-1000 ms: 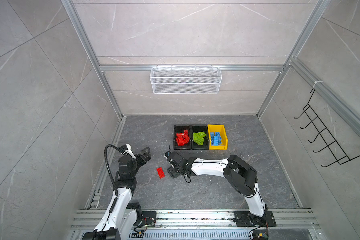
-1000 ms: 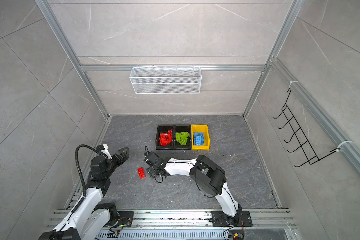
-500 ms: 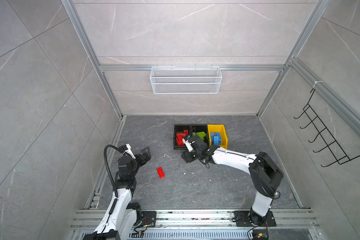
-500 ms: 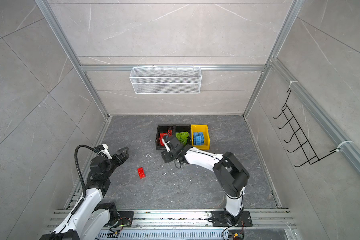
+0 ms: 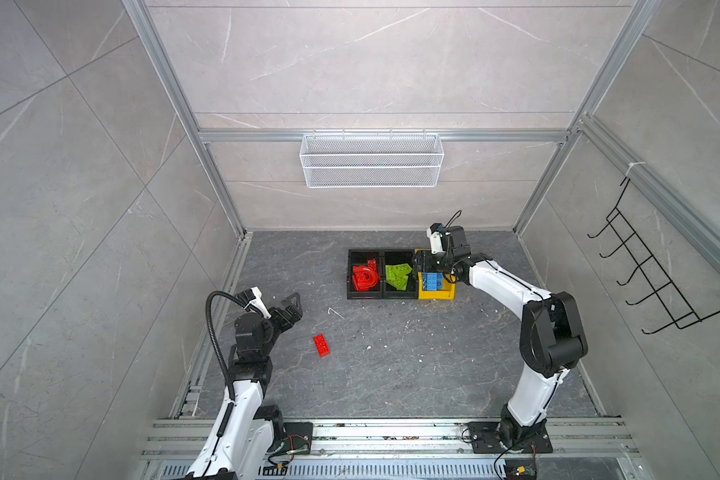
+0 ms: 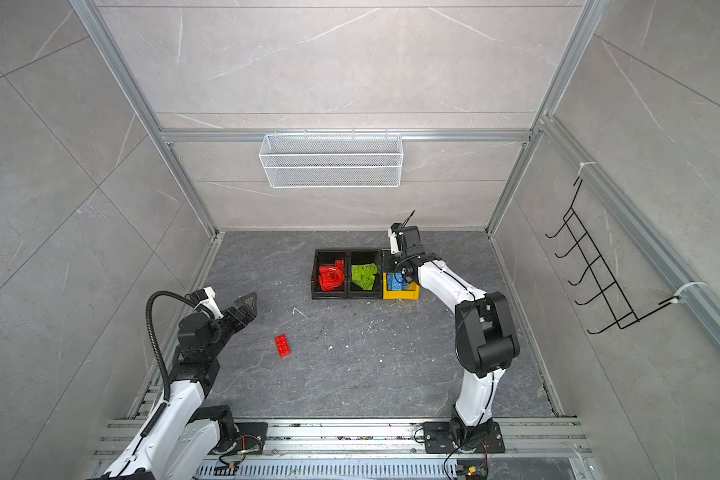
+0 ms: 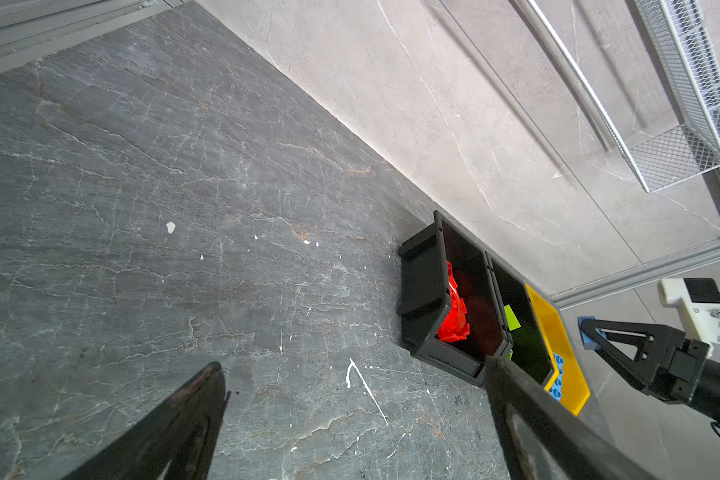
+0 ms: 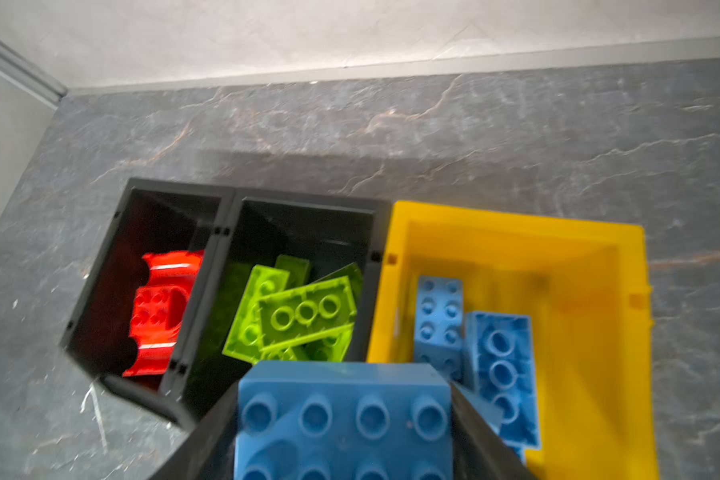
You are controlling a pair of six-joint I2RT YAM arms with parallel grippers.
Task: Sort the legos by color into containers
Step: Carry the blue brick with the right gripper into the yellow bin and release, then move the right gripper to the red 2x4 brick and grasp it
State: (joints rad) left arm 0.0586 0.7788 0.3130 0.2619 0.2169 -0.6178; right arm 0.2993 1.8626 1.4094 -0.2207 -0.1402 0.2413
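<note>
Studs toward the right wrist camera, a blue rectangular plastic brick [image 8: 344,428] sits clamped in the right gripper [image 8: 344,388]. Its 2 black fingers [image 8: 213,440] press the brick's 2 short ends, with the jaws spread about halfway to match the brick's length. In both top views this gripper hangs over the back of the row of bins, about where the yellow open-top plastic bin [image 5: 435,295] meets the middle black plastic bin [image 5: 400,294]. The arm hides the brick there; it seems to be above the yellow bin's rim rather than inside it, though I cannot be sure.

At least 2 other blue bricks [image 8: 499,365] lie in the yellow bin. A pile of lime green bricks [image 5: 398,274] fills the middle black bin, and red pieces [image 5: 364,276], 1 of them arch-shaped, sit in the left black plastic bin [image 5: 349,272]. The 3 bins stand joined side by side near the back wall.

Alone on the dark grey stone-look counter [image 5: 391,374] lies 1 red rectangular brick [image 5: 321,345], flat with its studs up. It is well apart from the bins and nearer the left arm.

The left gripper [image 7: 350,368] hangs above the counter and points toward the bins. Its jaws are spread wide with nothing between them, and the loose red brick is near it but not touching.

A white wire mesh basket [image 5: 371,160] hangs on the back wall above the bins, and a black wire hook rack [image 5: 649,282] hangs on the right wall.
</note>
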